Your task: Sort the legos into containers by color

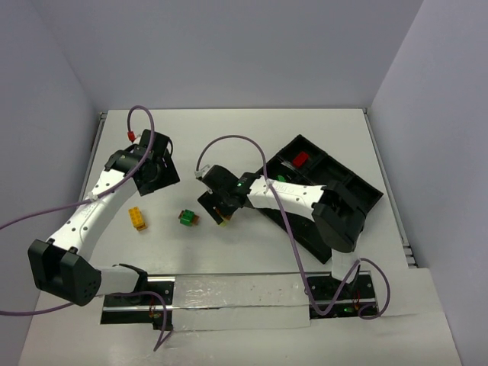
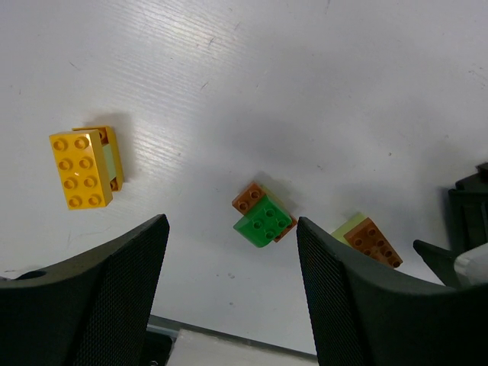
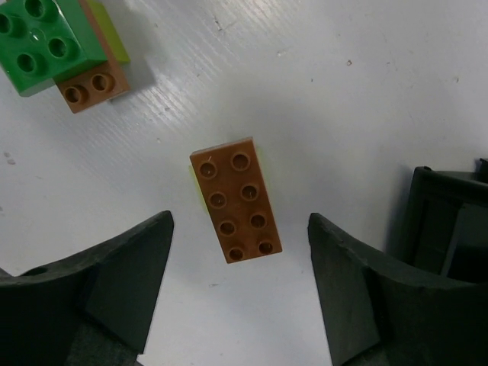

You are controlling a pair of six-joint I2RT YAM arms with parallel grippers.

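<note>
A yellow brick (image 2: 78, 169), green-on-brown pair (image 2: 264, 221) and brown brick (image 3: 235, 200) are pictured against white table (image 1: 305, 130); red brick (image 1: 301, 158) against black tray (image 1: 366, 191).

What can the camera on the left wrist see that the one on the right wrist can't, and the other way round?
Only the left wrist view shows the yellow brick, lying off to the left on the table. Only the right wrist view shows a corner of the black tray, at its right edge. Both views show the green brick, the long brown brick and the white table that they lie on.
</note>
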